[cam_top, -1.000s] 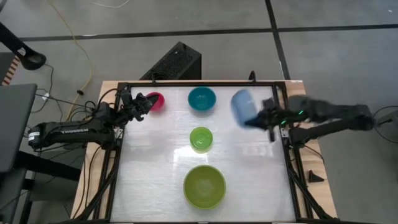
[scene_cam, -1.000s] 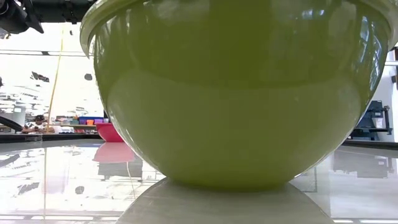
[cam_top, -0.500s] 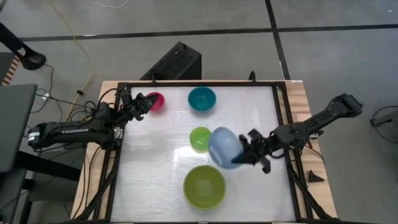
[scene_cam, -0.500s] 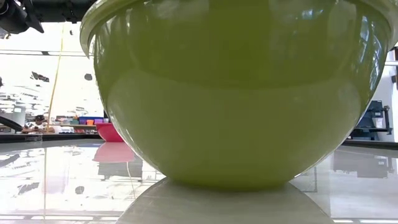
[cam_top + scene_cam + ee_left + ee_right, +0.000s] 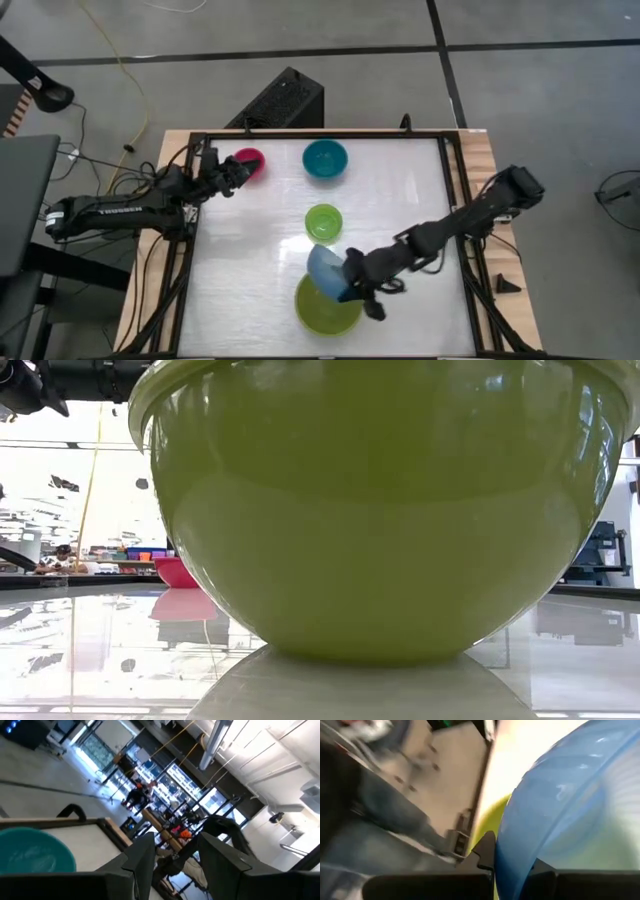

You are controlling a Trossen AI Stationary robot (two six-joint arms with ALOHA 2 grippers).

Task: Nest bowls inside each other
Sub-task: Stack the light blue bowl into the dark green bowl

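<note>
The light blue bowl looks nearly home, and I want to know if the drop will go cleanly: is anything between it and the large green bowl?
Nothing visible is. The right gripper, shut on the light blue bowl, holds it tilted over the far rim of the large lime green bowl, which shows nothing inside. The small lime green bowl sits apart, farther back.

Two slim black jointed robot arms, the left arm bearing white lettering along its long link and trailing thin black cables at its base, the right arm built of rounded dark segments, each ending in two flat, angular dark fingers.
</note>
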